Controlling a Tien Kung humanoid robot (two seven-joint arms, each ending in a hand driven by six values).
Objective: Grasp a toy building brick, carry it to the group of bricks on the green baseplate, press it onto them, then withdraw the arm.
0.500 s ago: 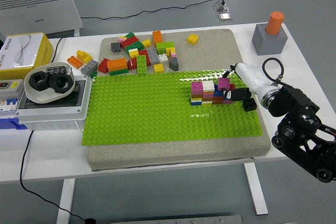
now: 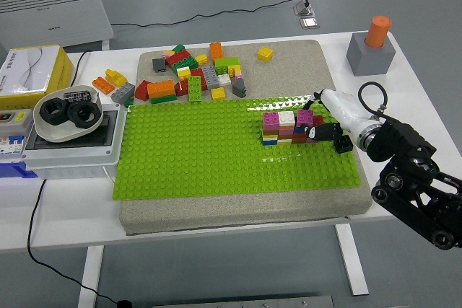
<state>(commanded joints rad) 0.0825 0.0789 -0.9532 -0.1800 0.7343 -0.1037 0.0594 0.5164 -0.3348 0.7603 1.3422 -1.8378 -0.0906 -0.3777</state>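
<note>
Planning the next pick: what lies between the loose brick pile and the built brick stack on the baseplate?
In the head view, only bare green baseplate studs separate the loose brick pile from the brick stack; nothing blocks that stretch.

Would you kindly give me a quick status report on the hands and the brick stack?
Right hand at the right end of the brick stack on green baseplate, fingers against it. Left hand out of view. Nothing in the way.
</note>
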